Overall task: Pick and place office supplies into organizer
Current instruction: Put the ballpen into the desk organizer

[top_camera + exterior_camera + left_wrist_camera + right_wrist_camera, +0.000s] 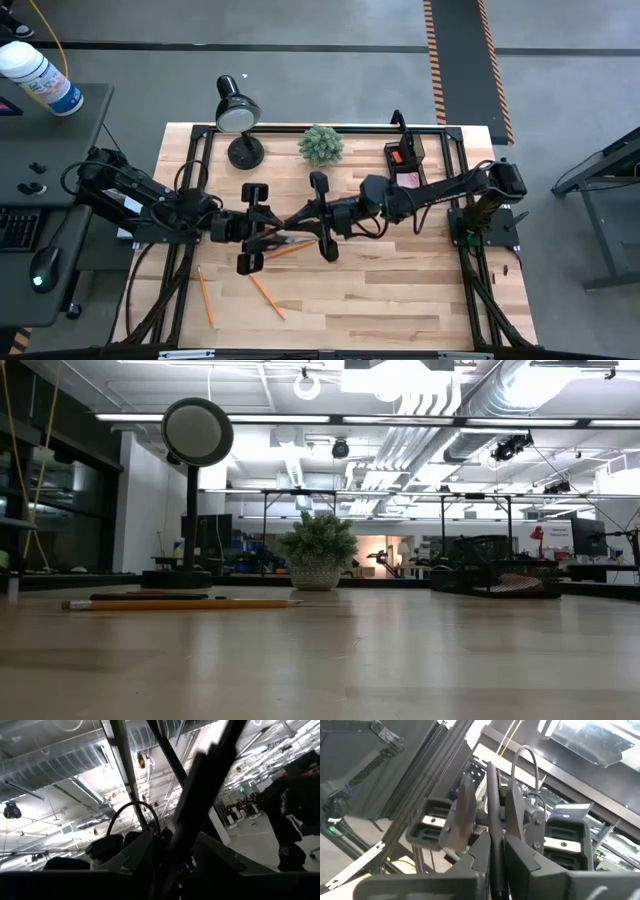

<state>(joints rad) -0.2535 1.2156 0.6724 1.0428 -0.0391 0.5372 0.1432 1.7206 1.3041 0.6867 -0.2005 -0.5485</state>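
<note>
Toward the front-left corner of the pale wooden worktop [400, 290] lie two thin orange pencils [205, 296], well apart from each other and slanted; at the back edge stands a black desk lamp with a round head [238, 115]. Near the middle of the worktop the left gripper [268, 232] hangs above a third orange pencil [290, 247] that lies flat on the wood; this gripper is partly open, and a dark rod crosses just in front of its camera. Facing it, just beside it, the right gripper [312, 222] has its fingers pressed together, pinching a slim black pen [492, 820] that runs out toward the left gripper. Behind them, at the back edge, sits a small green potted plant [321, 144]. Toward the back-right corner stands the black mesh rectangular organizer [415, 150], with a small red piece [397, 157] and a pink sticky-note pad [408, 180] in it, well apart from both grippers
</note>
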